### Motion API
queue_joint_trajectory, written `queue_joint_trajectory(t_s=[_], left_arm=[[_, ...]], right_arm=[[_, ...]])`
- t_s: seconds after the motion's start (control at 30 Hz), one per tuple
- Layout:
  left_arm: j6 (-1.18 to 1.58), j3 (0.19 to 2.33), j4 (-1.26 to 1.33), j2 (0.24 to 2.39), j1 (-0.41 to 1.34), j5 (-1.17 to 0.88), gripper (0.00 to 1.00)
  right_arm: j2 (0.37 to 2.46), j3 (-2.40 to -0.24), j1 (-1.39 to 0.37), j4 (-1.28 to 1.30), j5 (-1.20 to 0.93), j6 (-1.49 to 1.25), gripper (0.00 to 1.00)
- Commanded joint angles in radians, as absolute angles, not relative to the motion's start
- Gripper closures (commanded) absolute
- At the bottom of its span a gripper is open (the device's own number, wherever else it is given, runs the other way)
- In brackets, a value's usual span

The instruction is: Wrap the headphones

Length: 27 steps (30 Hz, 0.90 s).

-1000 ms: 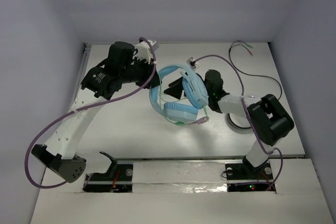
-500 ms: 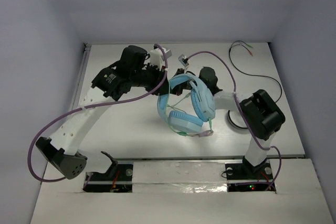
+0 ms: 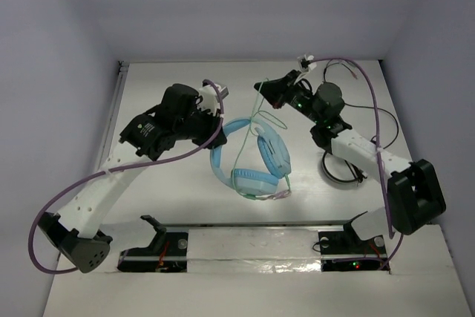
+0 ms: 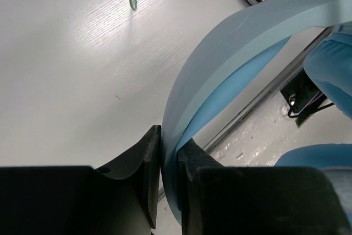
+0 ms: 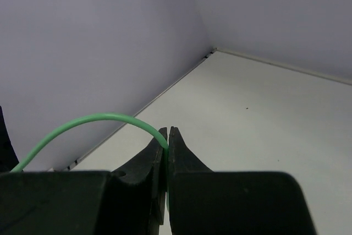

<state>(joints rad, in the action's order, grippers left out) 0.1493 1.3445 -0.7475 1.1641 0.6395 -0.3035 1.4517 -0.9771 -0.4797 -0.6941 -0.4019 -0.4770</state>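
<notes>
Top external: left gripper (image 3: 214, 119) pinches headphones (image 3: 256, 178) at blue headband (image 4: 231, 42), right gripper (image 3: 261, 87) green cable (image 5: 93, 118).

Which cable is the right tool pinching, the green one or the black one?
The pale green headphone cable: it arches straight into the shut right tool. The thin black cable lies loose on the table, untouched.

Our top cam looks down from above/behind the bases (image 3: 156, 246), whole table (image 3: 185, 198) in frame. L wrist cam is v. close on the headphones (image 4: 247, 20), shared w/ top; R wrist cam faces the wall (image 5: 82, 37) corner.
</notes>
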Motion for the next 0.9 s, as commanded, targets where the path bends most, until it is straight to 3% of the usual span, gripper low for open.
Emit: queue_joint_trajectory(t_s=[0.0,0.23,0.47,0.63,0.7,0.87], left_arm=[[0.202,1.365,-0.655,1.112,0.643,-0.33,1.0],[0.232,1.385,-0.578,1.1,0.643,-0.385,1.0],[0.235,1.5,-0.636,1.118,0.634,-0.142,1.0],[0.235,1.577,-0.654,1.132,0.634,-0.02,1.0],[0.251,1.577,-0.614,1.132,0.634,-0.028,1.0],[0.259,1.634,-0.581,1.176,0.634,-0.029,1.0]], right_arm=[[1.428,-0.947,-0.483,-0.614,-0.348,-0.428,1.0],[1.391,-0.787,-0.483,-0.71,-0.374,-0.498,1.0],[1.306,-0.689,-0.483,-0.764,-0.449,-0.534,1.0],[1.365,-0.707,-0.483,-0.773,-0.723,-0.557,0.99],[1.44,-0.741,-0.483,-0.785,-0.8,-0.589,0.97],[1.552,-0.784,-0.502,-0.888,-0.876,-0.658,0.78]])
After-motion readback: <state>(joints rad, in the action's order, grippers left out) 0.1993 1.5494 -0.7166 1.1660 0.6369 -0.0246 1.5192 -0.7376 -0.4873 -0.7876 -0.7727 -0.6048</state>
